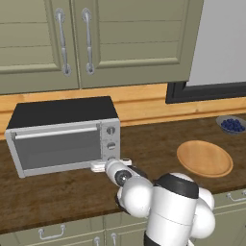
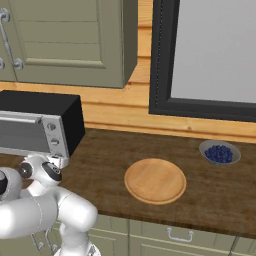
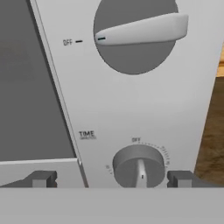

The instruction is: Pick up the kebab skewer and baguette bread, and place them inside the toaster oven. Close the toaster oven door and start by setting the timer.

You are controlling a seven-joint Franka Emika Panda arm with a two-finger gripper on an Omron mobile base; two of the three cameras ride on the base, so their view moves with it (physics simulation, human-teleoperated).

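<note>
The toaster oven (image 1: 62, 137) sits at ten o'clock on the counter (image 1: 158, 139), its door (image 1: 55, 146) shut. My claw (image 3: 111, 179), fingers wide apart and holding nothing, straddles the timer knob (image 3: 138, 168) at six o'clock on the panel.

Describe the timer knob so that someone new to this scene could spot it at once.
Start at the toaster oven on the wooden counter, then go to the control panel right of its shut door. The timer knob is the lowest of three, marked TIME, pointing straight down, right before the open gripper.
</note>
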